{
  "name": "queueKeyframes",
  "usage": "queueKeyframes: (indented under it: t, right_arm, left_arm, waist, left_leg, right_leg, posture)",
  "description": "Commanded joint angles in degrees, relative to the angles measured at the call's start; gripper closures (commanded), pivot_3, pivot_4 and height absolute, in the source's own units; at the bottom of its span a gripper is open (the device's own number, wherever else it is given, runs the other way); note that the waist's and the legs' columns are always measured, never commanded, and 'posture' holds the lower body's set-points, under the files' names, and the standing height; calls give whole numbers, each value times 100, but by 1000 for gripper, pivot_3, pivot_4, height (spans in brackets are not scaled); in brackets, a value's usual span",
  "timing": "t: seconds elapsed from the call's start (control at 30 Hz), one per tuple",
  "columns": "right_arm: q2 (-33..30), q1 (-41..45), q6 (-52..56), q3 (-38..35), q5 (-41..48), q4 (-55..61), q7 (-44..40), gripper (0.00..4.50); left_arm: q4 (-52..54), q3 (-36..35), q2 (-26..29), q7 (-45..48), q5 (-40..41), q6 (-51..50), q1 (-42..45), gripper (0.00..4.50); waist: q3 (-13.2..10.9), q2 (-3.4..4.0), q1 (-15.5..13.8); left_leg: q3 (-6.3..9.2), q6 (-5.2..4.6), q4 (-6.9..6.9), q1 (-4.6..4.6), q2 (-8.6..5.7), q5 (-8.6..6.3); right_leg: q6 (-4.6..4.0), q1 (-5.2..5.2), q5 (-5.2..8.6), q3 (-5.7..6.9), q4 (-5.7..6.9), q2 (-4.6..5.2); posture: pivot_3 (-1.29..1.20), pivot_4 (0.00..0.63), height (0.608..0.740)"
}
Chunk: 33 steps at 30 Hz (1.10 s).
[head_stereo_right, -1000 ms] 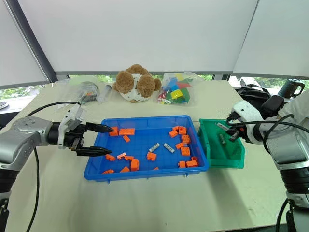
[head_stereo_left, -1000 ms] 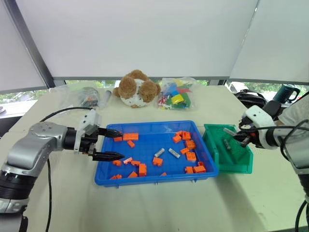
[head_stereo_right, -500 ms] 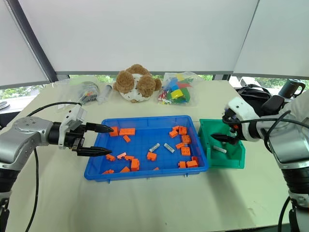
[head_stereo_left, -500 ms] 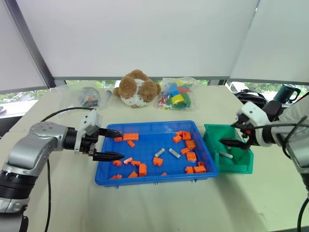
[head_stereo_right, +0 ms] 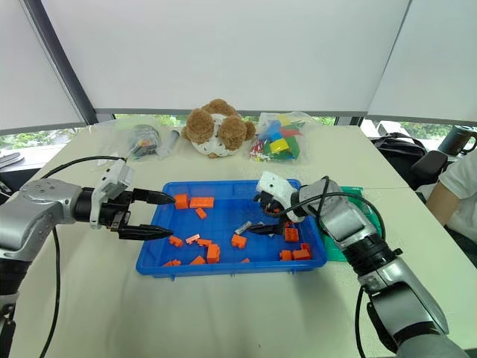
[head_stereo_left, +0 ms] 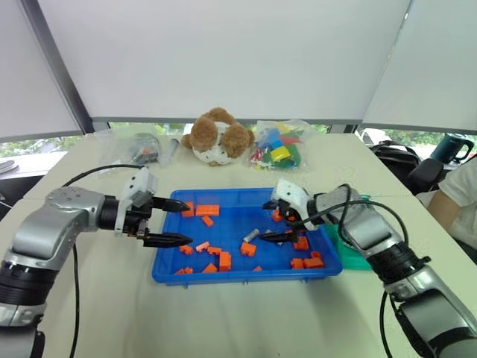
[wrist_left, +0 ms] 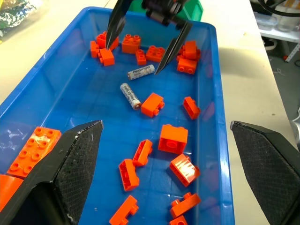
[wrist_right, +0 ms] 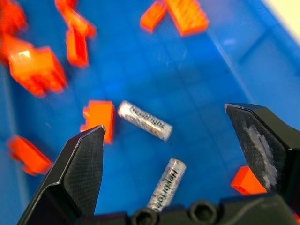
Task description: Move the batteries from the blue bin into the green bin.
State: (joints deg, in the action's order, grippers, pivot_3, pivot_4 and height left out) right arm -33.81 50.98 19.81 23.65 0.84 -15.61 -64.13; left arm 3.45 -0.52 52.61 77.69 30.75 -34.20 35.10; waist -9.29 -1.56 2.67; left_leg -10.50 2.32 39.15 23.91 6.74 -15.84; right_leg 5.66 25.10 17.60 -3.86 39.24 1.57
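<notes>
Right gripper (wrist_left: 143, 35), having dropped one battery in the green bin (head_stereo_left: 356, 253), is swinging back wide-open and empty over two batteries (wrist_left: 135, 83) in the blue bin (head_stereo_left: 223, 277); left gripper (head_stereo_left: 177, 221) hovering open.

Head pair: high, facing forward and down over blue bin (head_stereo_left: 223, 272). Wrist views: close, inside it from 9 and 3 o'clock, sharing two batteries (wrist_left: 130, 95).
</notes>
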Motion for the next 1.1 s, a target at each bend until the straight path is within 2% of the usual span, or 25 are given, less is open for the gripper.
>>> queueKeyframes:
  t: [0.03,0.33,0.6,0.7,0.9,1.0,1.07,1.1]
  right_arm:
    - [202,399,-665,166,-276,-610,-245,30]
    - [887,1071,-1946,456,-917,-2631,-533,30]
    - [1435,1533,-2260,462,-1251,-4060,-626,30]
    - [1521,1581,-2302,425,-1311,-4278,-716,1379]
    - [1582,1526,-2282,326,-1356,-4324,-762,4395]
    - [1464,1410,-2081,117,-1252,-3895,-678,4479]
    - [1263,1265,-1634,-197,-1057,-3156,-585,4479]
    - [993,1100,-1284,-462,-952,-2390,-527,4479]
  left_arm:
    - [217,-182,83,-24,109,-22,9,0]
    - [419,-296,129,-149,197,-98,-150,0]
    - [471,-343,182,-243,224,-92,-229,0]
    - [484,-345,197,-275,228,-86,-248,0]
    - [485,-345,221,-301,249,-65,-289,0]
    - [439,-296,192,-294,242,-42,-247,0]
    - [404,-257,161,-286,239,-35,-192,0]
    - [380,-230,144,-271,232,-22,-164,0]
  waist:
    - [0,0,5]
    - [0,0,77]
    - [0,0,161]
    - [0,0,153]
    - [0,0,141]
    - [0,0,137]
    - [0,1,131]
    - [-1,2,114]
  left_leg:
    - [0,0,-1,-1,0,0]
    - [0,1,-2,-4,1,1]
    - [-1,2,-12,-43,2,1]
    - [0,2,-11,-53,2,1]
    - [1,2,-7,-54,2,1]
    - [2,2,-7,-54,2,1]
    - [2,2,-7,-53,2,1]
    - [2,2,-6,-53,2,1]
  right_leg:
    - [0,0,0,0,1,0]
    - [0,-1,0,1,4,0]
    - [0,-29,0,2,12,-1]
    - [0,-42,0,3,11,0]
    - [0,-49,0,4,10,0]
    - [0,-49,0,4,11,0]
    - [0,-49,0,5,11,1]
    - [0,-49,0,5,11,1]
  posture:
    - [0,150,733]
    - [0,150,733]
    - [0,150,733]
    - [0,150,733]
    - [0,150,733]
    - [0,150,733]
    - [0,150,733]
    - [0,150,733]
